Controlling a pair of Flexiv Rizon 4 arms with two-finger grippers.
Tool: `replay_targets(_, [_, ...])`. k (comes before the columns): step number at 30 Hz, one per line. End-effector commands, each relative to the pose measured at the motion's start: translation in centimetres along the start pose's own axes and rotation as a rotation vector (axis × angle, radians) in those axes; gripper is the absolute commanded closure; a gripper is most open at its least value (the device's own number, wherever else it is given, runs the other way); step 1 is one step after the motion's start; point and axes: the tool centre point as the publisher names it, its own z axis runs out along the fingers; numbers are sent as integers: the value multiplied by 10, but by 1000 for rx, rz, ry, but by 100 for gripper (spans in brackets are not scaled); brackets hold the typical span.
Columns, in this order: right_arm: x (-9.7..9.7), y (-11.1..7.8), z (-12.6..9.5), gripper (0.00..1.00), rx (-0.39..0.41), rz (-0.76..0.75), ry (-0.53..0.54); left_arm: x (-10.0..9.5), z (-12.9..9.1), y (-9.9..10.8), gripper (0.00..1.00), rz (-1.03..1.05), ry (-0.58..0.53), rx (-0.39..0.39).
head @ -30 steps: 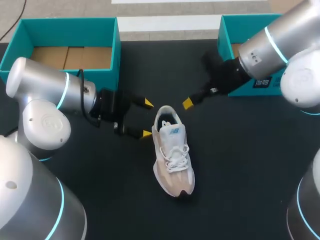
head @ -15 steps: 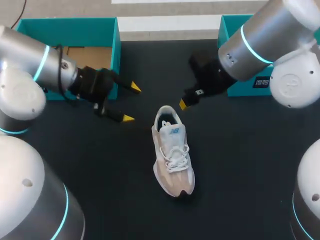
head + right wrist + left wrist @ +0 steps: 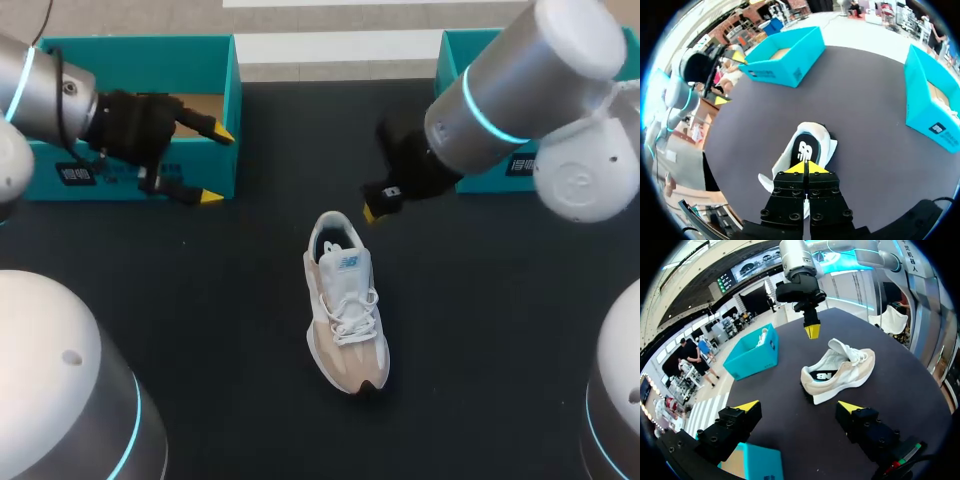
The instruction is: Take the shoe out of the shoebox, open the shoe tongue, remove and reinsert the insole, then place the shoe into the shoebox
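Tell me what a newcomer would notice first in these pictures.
A beige and white shoe stands alone on its sole in the middle of the black table. The right gripper hangs close by its heel end, jaws shut, yellow tips together. The left gripper, jaws wide open, is off by the teal shoebox at the table's far left.

Robot lab — left arm (image 3: 35, 90), right arm (image 3: 520, 90), table (image 3: 200, 330)

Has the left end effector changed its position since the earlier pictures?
Yes. The left end effector has drawn back from the shoe, which lies where it was, and is now open at the near corner of the left shoebox.
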Motion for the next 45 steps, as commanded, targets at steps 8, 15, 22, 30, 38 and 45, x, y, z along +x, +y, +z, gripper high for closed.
replay_targets(8, [19, 11, 56, 100, 23, 129, -294, 8, -6, -1, 0, 3, -11, 0])
replay_targets(15, [32, 3, 89, 100, 78, 119, -324, 8, -6, -1, 0, 3, -11, 0])
replay_targets(22, [32, 1, 90, 100, 76, 122, -321, 8, -6, -1, 0, 3, -11, 0])
replay_targets(30, [32, 1, 90, 100, 76, 122, -321, 8, -6, -1, 0, 3, -11, 0])
replay_targets(38, [26, -10, 91, 100, 73, 190, -375, 8, -6, -1, 0, 3, -11, 0])
replay_targets(45, [18, -22, 86, 100, 128, 206, -380, 8, -6, -1, 0, 3, -11, 0])
